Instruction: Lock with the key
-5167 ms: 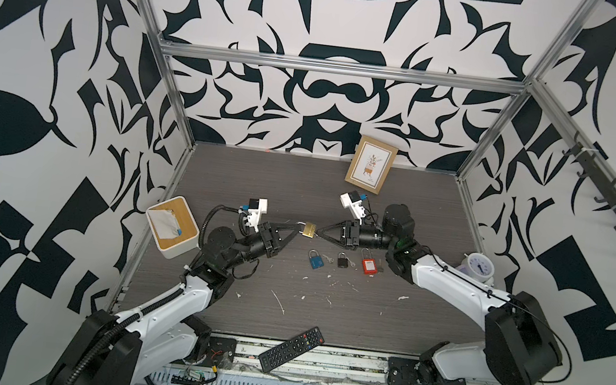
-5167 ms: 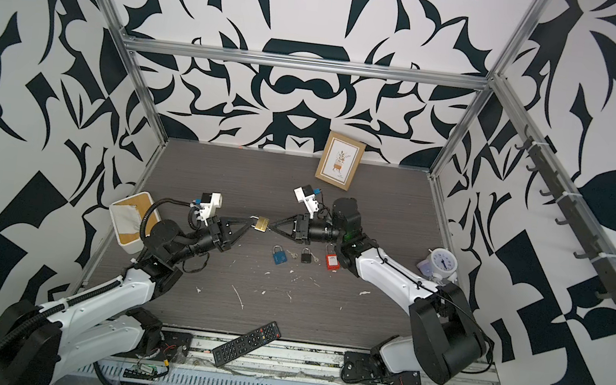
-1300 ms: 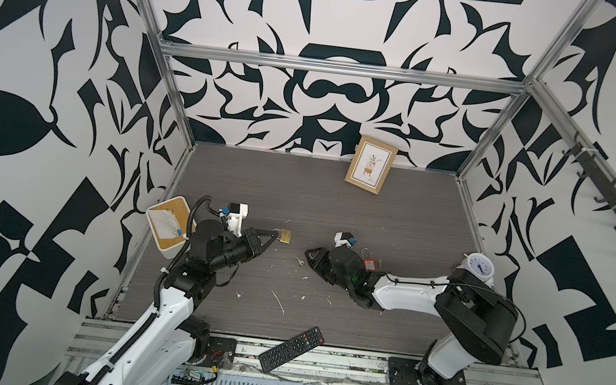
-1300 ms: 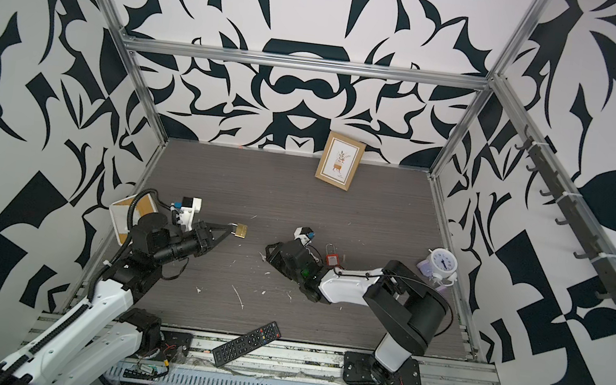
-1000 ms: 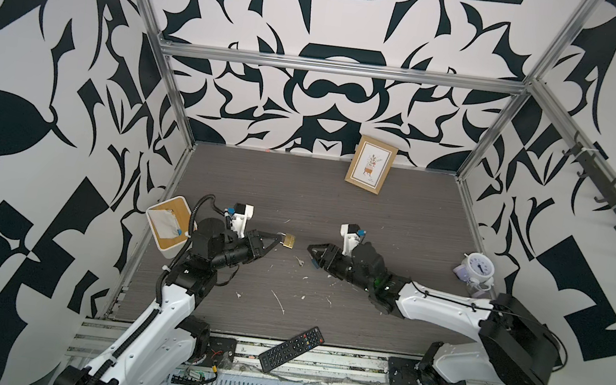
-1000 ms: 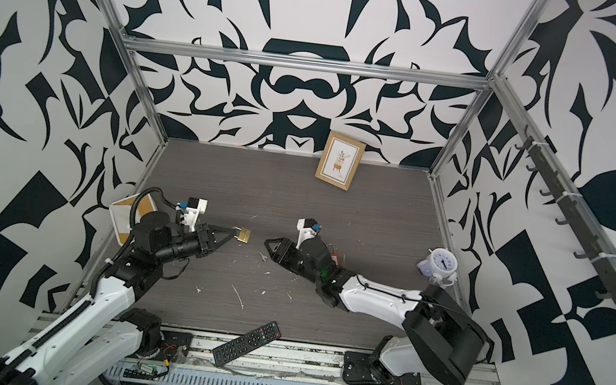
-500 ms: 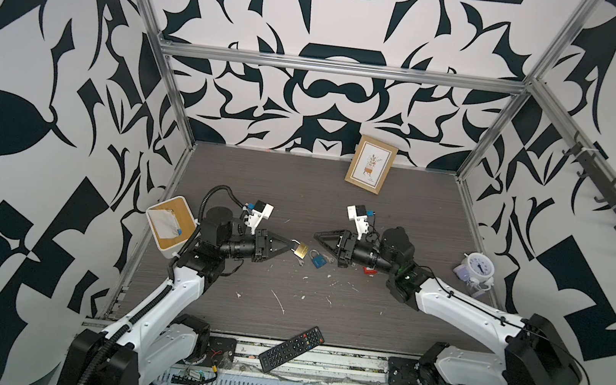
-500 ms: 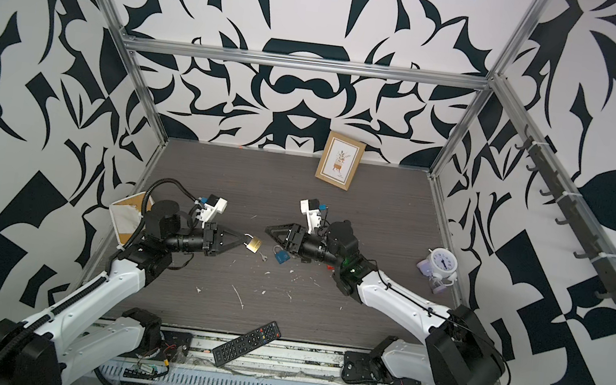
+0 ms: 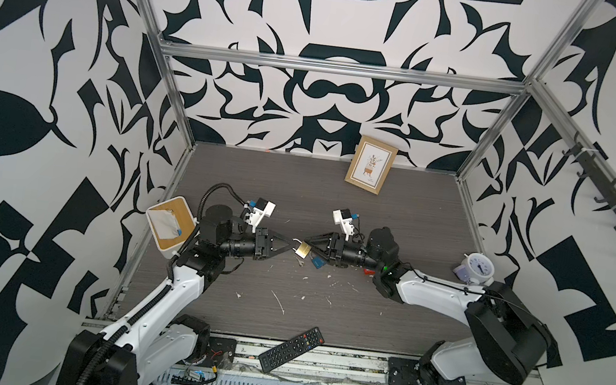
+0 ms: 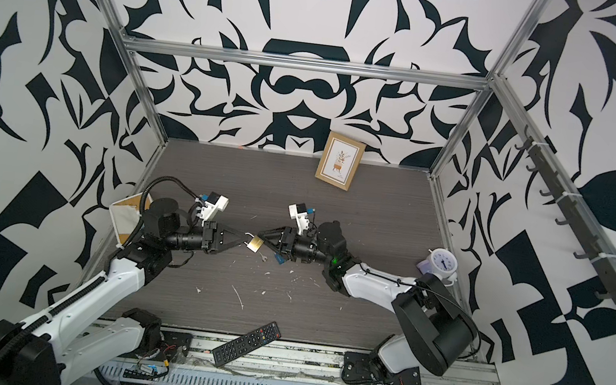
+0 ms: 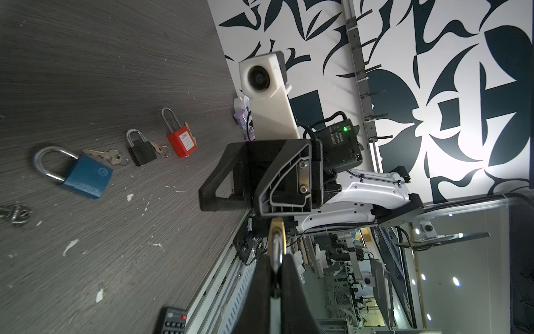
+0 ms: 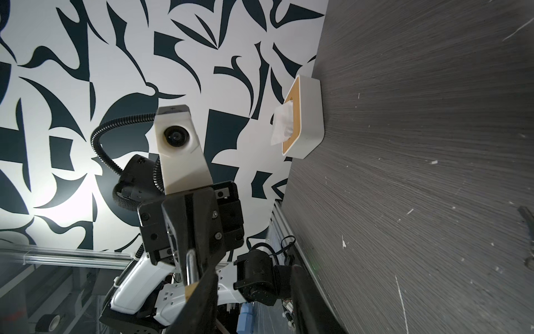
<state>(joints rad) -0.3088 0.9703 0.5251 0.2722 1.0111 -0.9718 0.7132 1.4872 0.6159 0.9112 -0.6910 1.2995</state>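
padlock (image 9: 303, 249) hung above the desk (image 9: 299, 184), between the arms | left fingers (image 11: 261, 292) clenched on its shackle | right fingers (image 12: 206, 306) apart, beside its body | advice: square up, close on the flat faces, avoid twisting the shackle

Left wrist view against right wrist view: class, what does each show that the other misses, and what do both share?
Only the left wrist view: the blue padlock, black padlock and red padlock, loose keys, the remote corner. Only the right wrist view: the tissue box. Both: the brass padlock, its shackle pinched in the left end effector, and the grey table.
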